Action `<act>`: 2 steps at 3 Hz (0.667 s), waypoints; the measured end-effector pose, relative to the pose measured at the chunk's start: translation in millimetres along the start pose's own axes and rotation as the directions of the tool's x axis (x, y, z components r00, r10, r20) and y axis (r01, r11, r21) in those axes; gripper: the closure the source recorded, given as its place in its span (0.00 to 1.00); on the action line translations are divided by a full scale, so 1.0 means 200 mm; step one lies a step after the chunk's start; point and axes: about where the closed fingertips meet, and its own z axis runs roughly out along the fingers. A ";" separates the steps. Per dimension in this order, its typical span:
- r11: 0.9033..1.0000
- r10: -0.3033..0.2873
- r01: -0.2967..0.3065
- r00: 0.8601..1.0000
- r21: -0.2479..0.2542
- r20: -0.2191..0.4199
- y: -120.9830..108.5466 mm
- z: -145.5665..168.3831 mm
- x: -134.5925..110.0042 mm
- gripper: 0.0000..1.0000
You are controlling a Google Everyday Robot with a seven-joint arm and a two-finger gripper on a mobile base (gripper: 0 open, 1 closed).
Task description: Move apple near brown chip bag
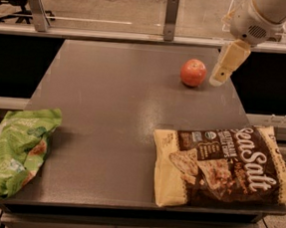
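The apple (193, 72) is small, round and red-orange. It sits on the far right part of the grey table (108, 108). The brown chip bag (223, 165) is dark brown and cream-yellow with white "Sea Salt" script. It lies flat at the table's front right corner, well in front of the apple. My gripper (219, 77) hangs from the white arm at the upper right. It points down, its tip just right of the apple and close to it, well above the tabletop. It holds nothing that I can see.
A bright green chip bag (12, 152) lies at the table's front left corner, partly over the edge. A rail with metal posts (172, 11) runs behind the table's far edge. The table's right edge is just past the gripper.
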 end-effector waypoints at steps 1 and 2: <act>0.999 0.050 -0.050 0.999 -0.018 0.016 -0.09 0.19 0.02 0.00; 0.996 0.077 -0.076 0.997 -0.048 0.020 -0.11 0.35 0.01 0.00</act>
